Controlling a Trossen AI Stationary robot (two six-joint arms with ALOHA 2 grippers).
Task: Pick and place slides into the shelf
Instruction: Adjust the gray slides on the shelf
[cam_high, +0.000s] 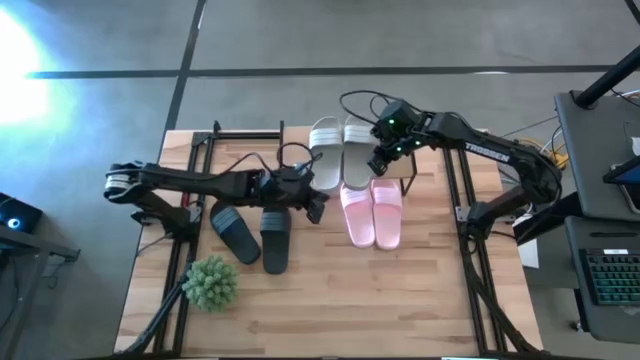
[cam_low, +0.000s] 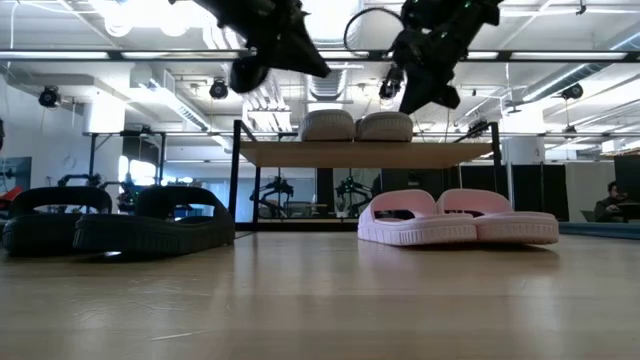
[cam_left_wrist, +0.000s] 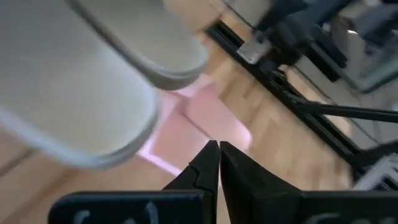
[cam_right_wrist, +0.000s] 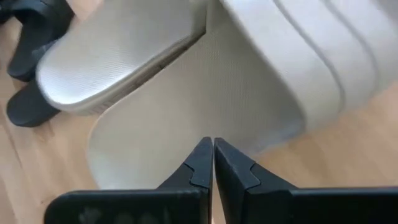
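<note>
Seen from above: grey-white pair already resting side by side on the shelf, upper centre of the frame. Pink pair flat on the table just below the shelf, long axes pointing toward it. Right gripper, fingers pressed together and empty, hovering over the grey-white pair. Left gripper, also clenched on nothing, just left of the pink pair. Black pair lower left, beside a green spiky ball. Beyond, an open hall with ceiling lights.
</note>
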